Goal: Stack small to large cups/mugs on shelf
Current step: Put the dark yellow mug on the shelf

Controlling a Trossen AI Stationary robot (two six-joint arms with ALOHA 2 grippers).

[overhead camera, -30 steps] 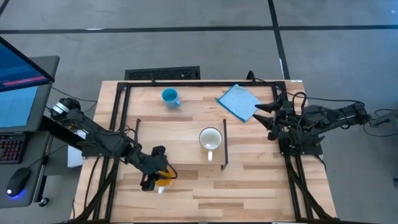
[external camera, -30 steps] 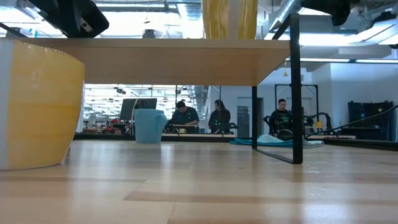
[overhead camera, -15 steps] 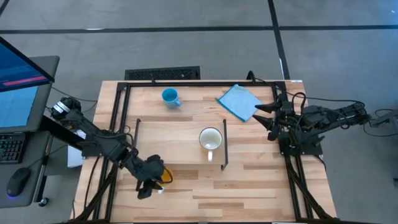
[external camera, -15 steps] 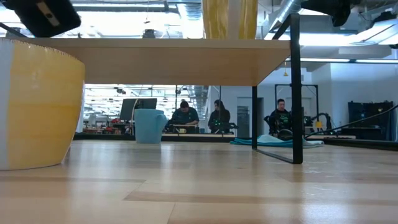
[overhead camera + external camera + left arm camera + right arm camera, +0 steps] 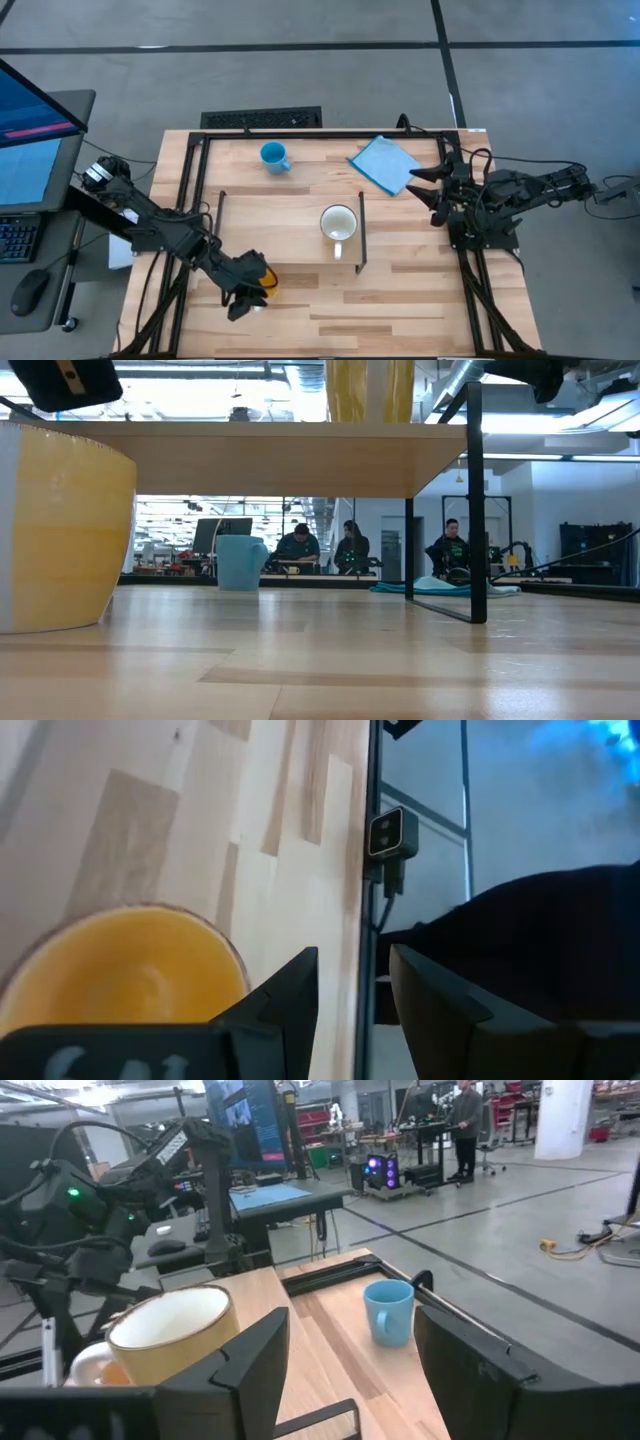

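Observation:
The orange mug (image 5: 267, 279) stands upright on its base on the table near the front left, and looms at the left of the low view (image 5: 60, 530). My left gripper (image 5: 243, 293) is open just on its near-left side; in the left wrist view (image 5: 350, 965) the mug (image 5: 120, 970) lies beside the fingers, not between them. The white mug (image 5: 338, 225) stands on the shelf (image 5: 290, 225). The blue mug (image 5: 272, 156) stands on the table at the far side. My right gripper (image 5: 432, 190) waits open at the right. My left gripper has one finger (image 5: 285, 995) close beside the orange mug's rim (image 5: 225, 945); I cannot tell whether it touches. The mug stands on the table, outside the gap between the fingers.
A flat blue cloth (image 5: 385, 163) lies at the far right of the table. The shelf's black wire legs (image 5: 475, 510) stand on the tabletop. Black frame rails run along the table's edges (image 5: 190, 170). People sit in the room beyond the table (image 5: 350, 550).
My left gripper has drawn off the orange mug toward the table's near-left corner. The mug stays standing where it was.

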